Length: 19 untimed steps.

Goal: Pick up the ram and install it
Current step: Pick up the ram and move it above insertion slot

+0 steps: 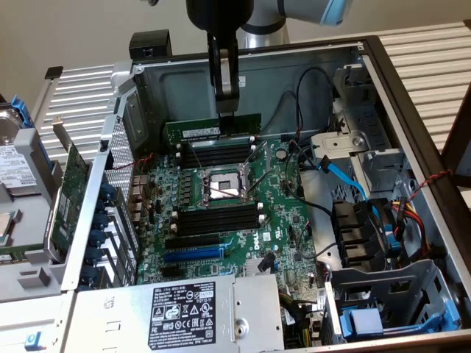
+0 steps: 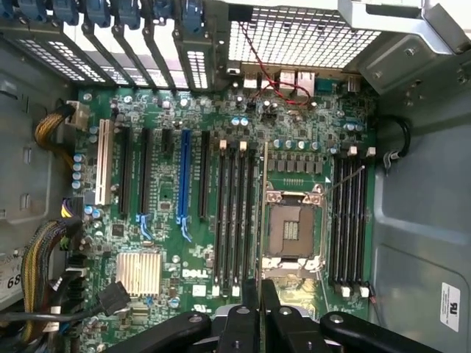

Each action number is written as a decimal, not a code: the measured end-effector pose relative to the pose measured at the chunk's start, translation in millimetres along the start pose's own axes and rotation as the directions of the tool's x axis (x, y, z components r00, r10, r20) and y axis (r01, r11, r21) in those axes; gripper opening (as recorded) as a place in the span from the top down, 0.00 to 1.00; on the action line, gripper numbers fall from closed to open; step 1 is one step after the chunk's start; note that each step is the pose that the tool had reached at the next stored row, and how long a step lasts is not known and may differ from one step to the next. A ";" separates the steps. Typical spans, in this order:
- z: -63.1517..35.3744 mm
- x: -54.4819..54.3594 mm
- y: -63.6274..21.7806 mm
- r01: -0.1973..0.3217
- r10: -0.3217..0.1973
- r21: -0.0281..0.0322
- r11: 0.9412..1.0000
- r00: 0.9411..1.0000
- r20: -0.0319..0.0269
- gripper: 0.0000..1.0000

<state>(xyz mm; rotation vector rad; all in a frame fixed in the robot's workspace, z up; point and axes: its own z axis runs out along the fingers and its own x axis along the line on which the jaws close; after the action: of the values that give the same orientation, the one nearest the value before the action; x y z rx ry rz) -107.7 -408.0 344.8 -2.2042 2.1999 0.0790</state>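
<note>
The hand [image 1: 226, 107] hangs from the arm into the open computer case [image 1: 412, 103], its fingers drawn narrow and clamped on the ram [image 1: 199, 132]. The fingers grip the ram's upper edge, right of its middle in the exterior view. The ram stands on edge with its flat face toward the exterior camera, the pale label strip visible on that face. Its long axis runs from the exterior view's left to the exterior view's right, roughly level and parallel to the black memory slots. It is located over the far part of the motherboard [image 1: 283, 220], near the case's rear wall and just above the far bank of memory slots [image 1: 217, 156]. Contact between the ram and those slots cannot be determined. The CPU socket [image 1: 221, 184] lies nearer the camera, with a second bank of memory slots [image 1: 217, 218] nearer still. In the wrist view, the hand [image 2: 261, 298] holds the ram [image 2: 264, 213] edge-on. The ram appears as a thin line extending away from the fingers, parallel to the slots, alongside the CPU socket [image 2: 291, 228].
</note>
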 end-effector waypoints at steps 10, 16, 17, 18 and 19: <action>10.7 0.8 -0.2 0.000 0.000 -0.003 1.000 1.000 -0.002 0.87; 21.5 1.8 -0.3 -0.001 0.001 -0.003 1.000 1.000 -0.002 0.87; 23.1 2.0 -0.4 -0.001 0.001 -0.003 1.000 1.000 -0.002 0.87; 24.2 2.4 -0.4 0.000 0.000 -0.003 1.000 1.000 -0.002 0.87; 25.1 3.1 -0.5 0.000 0.000 -0.003 1.000 1.000 -0.002 0.87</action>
<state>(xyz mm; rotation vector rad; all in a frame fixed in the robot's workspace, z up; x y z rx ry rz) -107.7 -409.7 319.5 -2.2062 2.2026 0.0804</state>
